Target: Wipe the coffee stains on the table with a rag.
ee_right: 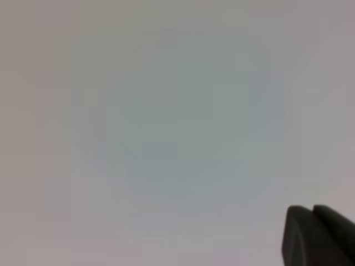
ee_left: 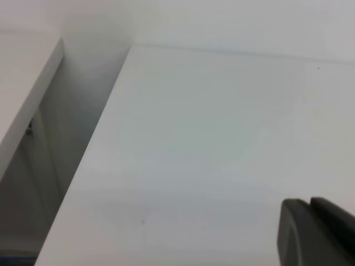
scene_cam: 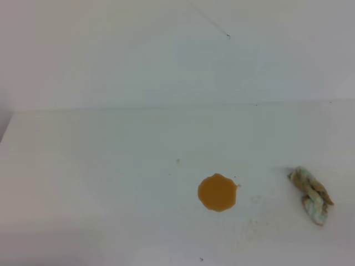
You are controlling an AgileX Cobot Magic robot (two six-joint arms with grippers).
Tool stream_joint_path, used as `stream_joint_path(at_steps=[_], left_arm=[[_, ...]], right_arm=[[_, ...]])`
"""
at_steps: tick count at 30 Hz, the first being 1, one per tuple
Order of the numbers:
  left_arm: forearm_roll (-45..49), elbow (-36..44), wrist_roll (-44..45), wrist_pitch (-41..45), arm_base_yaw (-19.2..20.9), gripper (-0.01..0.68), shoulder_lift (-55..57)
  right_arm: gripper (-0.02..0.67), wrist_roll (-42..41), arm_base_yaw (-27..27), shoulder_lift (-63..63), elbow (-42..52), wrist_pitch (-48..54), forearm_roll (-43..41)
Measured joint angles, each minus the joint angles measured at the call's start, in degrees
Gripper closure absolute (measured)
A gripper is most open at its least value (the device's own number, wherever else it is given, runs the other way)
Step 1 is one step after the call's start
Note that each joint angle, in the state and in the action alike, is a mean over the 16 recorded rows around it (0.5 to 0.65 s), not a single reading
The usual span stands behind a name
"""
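Note:
The coffee stains [scene_cam: 217, 192] are one roundish orange-brown blotch on the white table [scene_cam: 100, 183], right of the middle and toward the front. The rag [scene_cam: 310, 195], a lumpy pale blue-white wad with tan staining, lies to the right of the blotch with a clear gap between them. Neither gripper shows in the exterior high view. In the left wrist view my left gripper [ee_left: 310, 202] sits at the bottom right, its dark fingers together, over bare table [ee_left: 211, 144]. The right gripper [ee_right: 313, 209] looks the same, fingers together with nothing between them, against a blurred pale surface.
A tiny yellowish speck [scene_cam: 178, 161] lies up and left of the blotch. The white wall [scene_cam: 166, 55] rises behind the table. In the left wrist view the table's left edge drops into a gap, with another white surface [ee_left: 22, 94] beyond it.

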Motion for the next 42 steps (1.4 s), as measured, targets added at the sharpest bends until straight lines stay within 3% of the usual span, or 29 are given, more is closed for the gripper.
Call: stream_joint_path(at_steps=[6,12,19,25,32,42], left_arm=[[0.0,0.0,0.0,0.0,0.0,0.675,0.0],[0.0,0.0,0.0,0.0,0.0,0.675,0.0],[0.0,0.0,0.0,0.0,0.0,0.675,0.0],[0.0,0.0,0.0,0.0,0.0,0.675,0.0],[0.0,0.0,0.0,0.0,0.0,0.675,0.0],[0.0,0.0,0.0,0.0,0.0,0.675,0.0]], right_arm=[[0.652,1.4,0.0,0.05,-3.4,-3.24,-1.54],[0.652,1.75,0.0,1.17,-12.05,0.28,-8.67],[0.652,0.67,0.0,7.03,-27.82,14.13,-18.37],[0.652,-4.34,0.0,16.37,-40.85,29.55,-20.64],[0.652,-18.61,0.0,26.63,-50.2,40.84,-11.39],[0.651,-41.06,0.0,36.51,-52.97,50.19,9.49]])
